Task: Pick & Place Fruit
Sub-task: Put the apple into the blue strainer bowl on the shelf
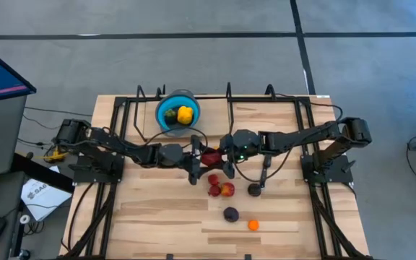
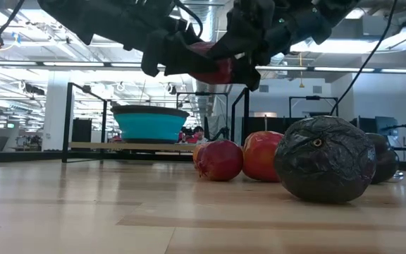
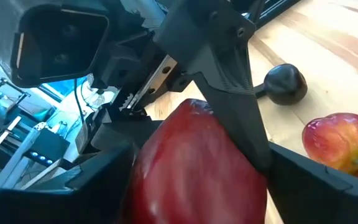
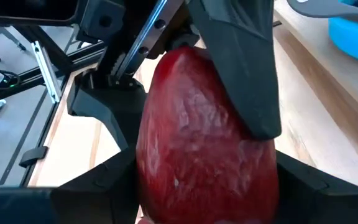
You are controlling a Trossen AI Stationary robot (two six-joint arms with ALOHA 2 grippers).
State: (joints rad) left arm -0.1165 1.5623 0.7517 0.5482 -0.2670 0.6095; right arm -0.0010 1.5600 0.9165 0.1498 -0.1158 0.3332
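A dark red fruit (image 1: 210,158) hangs in the air above the middle of the table, high over the wood in the low view (image 2: 216,69). My left gripper (image 1: 201,162) meets it from the table's left and my right gripper (image 1: 222,154) from the right; both are shut on it. The blue bowl (image 1: 178,112) stands on a ledge at the far edge with a yellow fruit (image 1: 185,114) and a greenish one (image 1: 170,114) inside. Red fruits (image 1: 220,187), a dark fruit (image 1: 254,189), a purple fruit (image 1: 230,214) and an orange one (image 1: 253,224) lie on the table. My left gripper pinches the red fruit (image 3: 197,168) between its two fingers (image 3: 104,186), coming level from the table's left. The fruit is lifted clear of the table. The right gripper's finger (image 3: 229,93) lies against the same fruit. My right gripper has the red fruit (image 4: 204,155) between its two fingers (image 4: 316,186), coming level from the table's right. The fruit is clear of the table, and the left gripper's finger (image 4: 247,74) crosses its side.
A black frame (image 1: 230,97) with upright posts runs round the table's far and side edges. Cables trail from both arms. The loose fruits sit in a cluster just nearer than the grippers; bare wood (image 1: 150,217) lies toward the near left.
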